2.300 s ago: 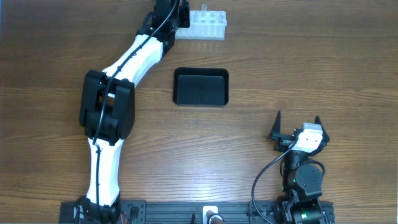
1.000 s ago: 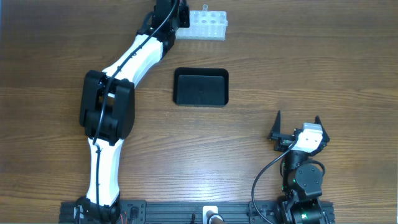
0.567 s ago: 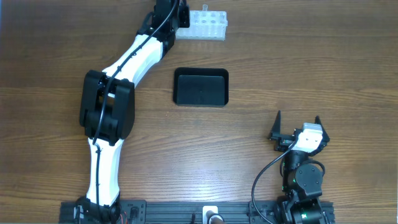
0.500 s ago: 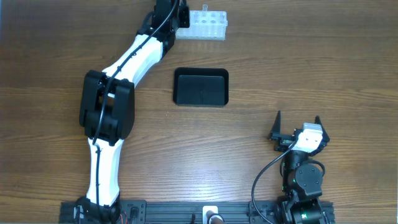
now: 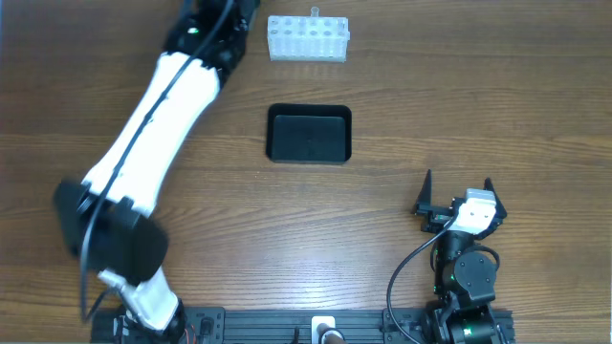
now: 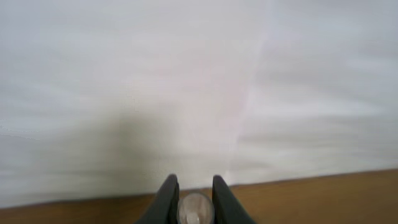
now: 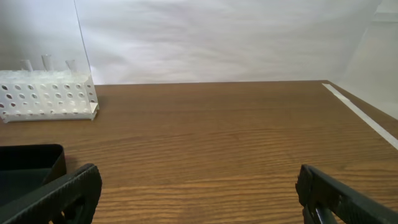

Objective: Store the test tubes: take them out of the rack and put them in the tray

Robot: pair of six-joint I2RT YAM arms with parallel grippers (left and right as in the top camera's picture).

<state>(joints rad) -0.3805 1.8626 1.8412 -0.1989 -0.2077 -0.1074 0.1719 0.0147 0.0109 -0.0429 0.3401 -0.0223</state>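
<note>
**One tube pinched on the left, more standing in the rack**

Nearest the arm bases, the right gripper point(image 5: 458, 191) sits low on the near side of the tray point(image 5: 309, 134) and off to its right, well apart from it. Its fingers point(image 7: 59, 194) are spread wide with nothing between them, and bare tabletop point(image 5: 497, 96) lies ahead of them.

The tray itself is a black, shallow rectangle lying flat on the wood. No tube can be seen inside it in the top view.

Just beyond the tray, on its far side and apart from it, stands the clear plastic rack point(image 5: 308, 38) with its rows of holes. A few test tubes point(image 7: 46, 62) stand upright in it, their tops poking above its upper edge.

Farthest out, the left arm point(image 5: 153, 124) stretches up past the tray's left side, with its wrist beyond and to the left of the rack. The left gripper point(image 6: 190, 182) has its fingers pinching a clear test tube point(image 6: 194, 208), whose rounded end shows between them. Behind it are a white backdrop point(image 6: 199, 81) and a thin strip of tabletop. How high the held tube hangs over the tabletop cannot be told.
</note>
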